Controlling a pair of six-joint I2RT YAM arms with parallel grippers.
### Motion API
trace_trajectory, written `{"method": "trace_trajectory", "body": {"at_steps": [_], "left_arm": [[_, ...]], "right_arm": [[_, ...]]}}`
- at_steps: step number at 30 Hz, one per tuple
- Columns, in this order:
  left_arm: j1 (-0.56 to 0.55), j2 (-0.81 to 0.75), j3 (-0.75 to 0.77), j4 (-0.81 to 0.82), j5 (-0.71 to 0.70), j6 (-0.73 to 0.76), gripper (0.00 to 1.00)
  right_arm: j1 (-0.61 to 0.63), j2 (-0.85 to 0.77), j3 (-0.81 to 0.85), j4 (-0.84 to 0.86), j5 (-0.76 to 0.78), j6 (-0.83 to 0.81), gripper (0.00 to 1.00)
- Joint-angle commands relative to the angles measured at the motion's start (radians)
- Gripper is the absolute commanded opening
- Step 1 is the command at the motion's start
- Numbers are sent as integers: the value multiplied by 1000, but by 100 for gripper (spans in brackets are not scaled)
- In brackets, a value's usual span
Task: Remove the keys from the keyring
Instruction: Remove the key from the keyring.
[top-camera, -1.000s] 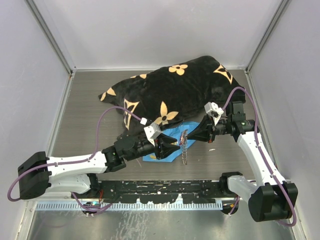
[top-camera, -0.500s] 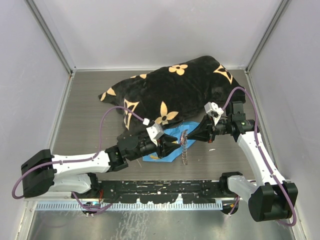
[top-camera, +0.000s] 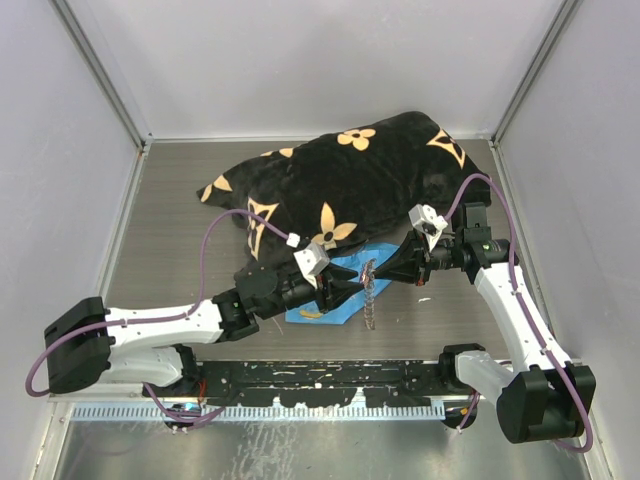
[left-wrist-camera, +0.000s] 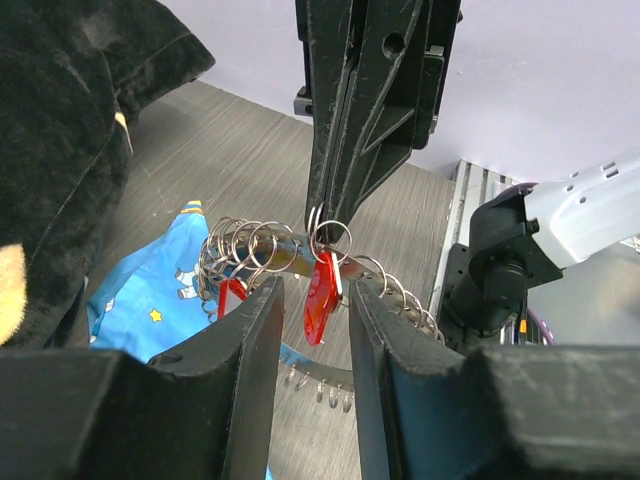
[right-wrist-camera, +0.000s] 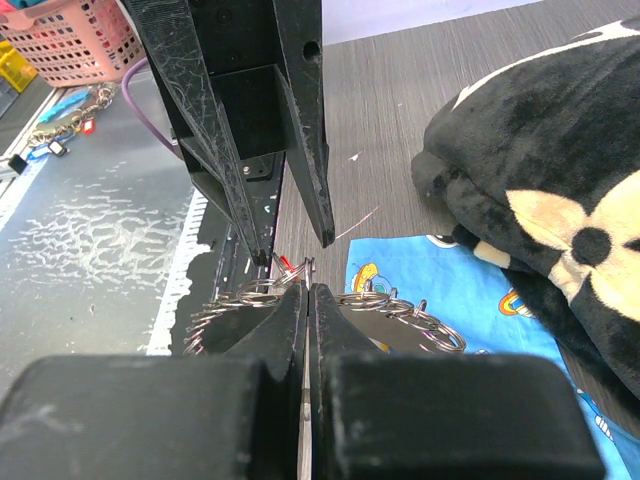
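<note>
Two tools meet at the cloth's (top-camera: 335, 308) 3 o'clock edge: right end effector (left-wrist-camera: 322, 205) pinched shut on the keyring (left-wrist-camera: 245, 245); left end effector (left-wrist-camera: 313, 292) part open astride a red key (left-wrist-camera: 320, 300), seemingly not touching it. Closing off-centre could snag the coils and yank the keyring free.

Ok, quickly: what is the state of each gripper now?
Left gripper: open, red key between its jaws, not gripped.
Right gripper: closed on the keyring.
</note>
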Motion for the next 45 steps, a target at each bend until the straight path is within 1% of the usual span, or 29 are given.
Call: {"method": "trace_trajectory", "body": {"at_steps": [1,11,15,38,41,45], "left_arm": [[-3,5,46,64,-17,5,33],[-3,21,66,48,-11,-1,32],[-3,23,73,36,-13,1,30],[-3,32,77,5,-22,1,29],[-4,33,77,5,-23,1,25],[-3,33,79,4,-21,-1,16]], "right_arm": [[-4,-2,40,-3,-101,-11,1],[-4,-1,43,-6,-101,-12,1],[-4,-1,44,-9,-101,-15,1],[-1,0,44,-12,-101,-19,1],[-2,-1,43,-13,-101,-19,1],[-1,-1,44,-13,-101,-18,1]]}}
